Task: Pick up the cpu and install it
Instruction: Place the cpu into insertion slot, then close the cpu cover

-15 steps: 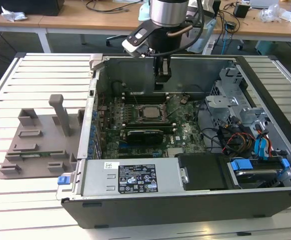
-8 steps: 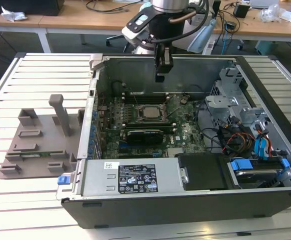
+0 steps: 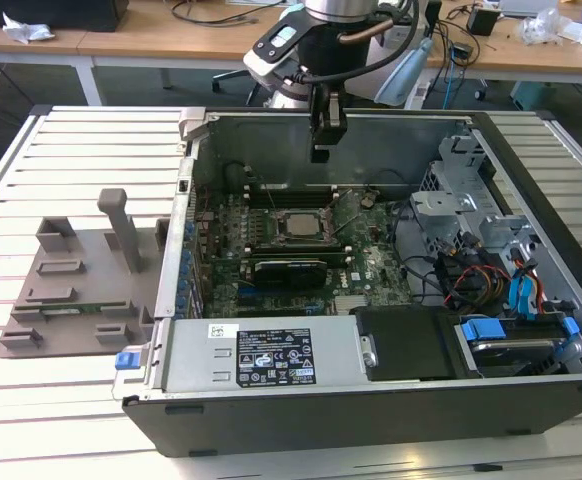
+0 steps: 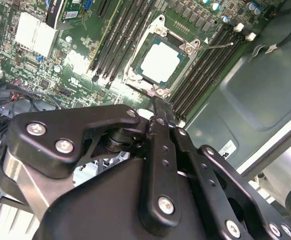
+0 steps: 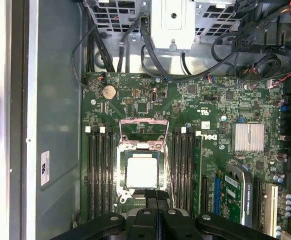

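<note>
Where the gripper (image 3: 318, 152) hangs: over the open case (image 3: 371, 420), raised above the board (image 3: 271, 270) and clear of it. In the exterior view it is nearer the case's far wall.
fingers (image 5: 151, 196): pressed together in both wrist views, with nothing held between them.
cpu (image 5: 142, 171): lying flat in the socket with its silvery top up, apart from the gripper. In the exterior view it sits near the middle of the board (image 3: 296, 224).
frame (image 5: 143, 131): bare metal around the cpu — I cannot tell whether it is latched down.
memory slots (image 5: 101, 170): long and black, in two banks, one on either side of the socket, with the cpu between them.
heatsink (image 5: 248, 137): a pale finned block on the board, well apart from the socket.
cables (image 5: 135, 45): black, running from the drive cage to the board's edge.
fixture (image 3: 81, 290): grey, outside the case — on the slatted table (image 3: 71, 140) at the exterior view's left.
</note>
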{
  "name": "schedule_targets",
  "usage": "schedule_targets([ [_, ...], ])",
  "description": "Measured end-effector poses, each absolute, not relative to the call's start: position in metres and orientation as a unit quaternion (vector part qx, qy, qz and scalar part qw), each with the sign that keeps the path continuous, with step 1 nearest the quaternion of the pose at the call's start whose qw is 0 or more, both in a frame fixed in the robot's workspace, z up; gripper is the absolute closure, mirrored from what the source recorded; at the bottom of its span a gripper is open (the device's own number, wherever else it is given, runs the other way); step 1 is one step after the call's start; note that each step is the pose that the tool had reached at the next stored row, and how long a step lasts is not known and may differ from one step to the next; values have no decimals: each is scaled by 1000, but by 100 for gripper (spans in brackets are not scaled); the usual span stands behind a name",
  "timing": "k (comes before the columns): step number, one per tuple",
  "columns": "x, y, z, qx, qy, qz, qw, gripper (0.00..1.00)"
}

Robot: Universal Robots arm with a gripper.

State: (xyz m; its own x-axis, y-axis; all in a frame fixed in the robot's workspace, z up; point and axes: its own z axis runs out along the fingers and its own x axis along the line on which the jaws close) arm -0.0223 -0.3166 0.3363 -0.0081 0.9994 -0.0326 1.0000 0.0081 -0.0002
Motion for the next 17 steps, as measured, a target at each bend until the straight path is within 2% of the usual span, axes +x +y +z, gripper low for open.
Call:
schedule_targets([
  [17,2,-316,334,703,711,-12,11,89],
])
